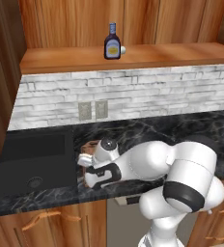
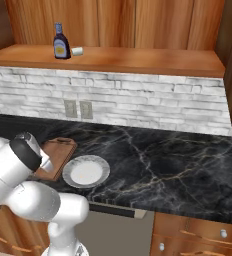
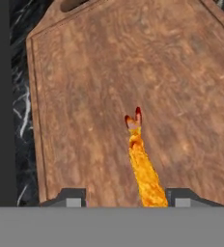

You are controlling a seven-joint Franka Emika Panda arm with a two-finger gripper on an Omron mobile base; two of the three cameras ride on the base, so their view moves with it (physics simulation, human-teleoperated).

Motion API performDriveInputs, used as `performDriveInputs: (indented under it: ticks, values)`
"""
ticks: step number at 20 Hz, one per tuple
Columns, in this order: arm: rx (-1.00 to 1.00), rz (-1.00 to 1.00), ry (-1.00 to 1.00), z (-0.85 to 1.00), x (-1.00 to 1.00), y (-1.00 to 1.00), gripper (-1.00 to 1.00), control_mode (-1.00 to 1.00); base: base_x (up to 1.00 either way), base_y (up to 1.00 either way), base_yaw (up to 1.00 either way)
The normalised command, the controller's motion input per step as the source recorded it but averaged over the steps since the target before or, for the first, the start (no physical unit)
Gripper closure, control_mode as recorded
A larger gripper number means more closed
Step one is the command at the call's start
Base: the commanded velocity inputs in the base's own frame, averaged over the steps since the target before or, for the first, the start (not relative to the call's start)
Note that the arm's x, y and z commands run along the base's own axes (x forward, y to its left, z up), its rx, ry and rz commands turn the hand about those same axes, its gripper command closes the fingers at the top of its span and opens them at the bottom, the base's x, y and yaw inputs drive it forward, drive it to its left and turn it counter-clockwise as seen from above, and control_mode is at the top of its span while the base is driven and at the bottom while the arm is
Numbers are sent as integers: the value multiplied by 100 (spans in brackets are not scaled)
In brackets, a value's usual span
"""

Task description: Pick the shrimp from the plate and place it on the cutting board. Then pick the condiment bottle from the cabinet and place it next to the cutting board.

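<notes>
Over on the left, up on the ledge of the cabinet (image 1: 133, 55), stands the condiment bottle (image 1: 112, 42), upright, with a small white block (image 1: 123, 49) just beside it. That bottle looks rigid and smooth, probably slick, so I'd take it around the broad belly at the label rather than the narrow neck. Down on the dark counter (image 2: 178, 165), the arm is bent low over the cutting board (image 2: 58, 155), and just to the right of the board sits the plate (image 2: 86, 172), with nothing on it. Looking along the gripper (image 3: 128, 202), its two fingertips (image 3: 70, 198) stand apart, one either side of the shrimp (image 3: 142, 166), which lies flat on the board's wood, tail pointing away. The jaws look let go, not pinching it. It's a tiny, light, likely soft piece; any regrip would want a gentle pinch across the thick body.
</notes>
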Motion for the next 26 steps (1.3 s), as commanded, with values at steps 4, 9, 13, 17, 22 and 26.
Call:
performDriveInputs:
  ticks: [4, 9, 13, 17, 22, 26]
  values:
    - [1, 0, -4, 2, 0, -3, -100, -100, 0, 0, 0]
    - [0, 0, -11, 17, 0, -15, -100, -100, 0, 0, 0]
    - [0, 0, -14, 21, 0, -13, -100, -100, 0, 0, 0]
    - [6, 0, -5, 30, 0, -8, -100, -100, 0, 0, 0]
    - [16, 0, 0, 41, 0, -9, -100, -100, 0, 0, 0]
    - [20, 0, 1, 35, -6, -18, -100, -100, 0, 0, 0]
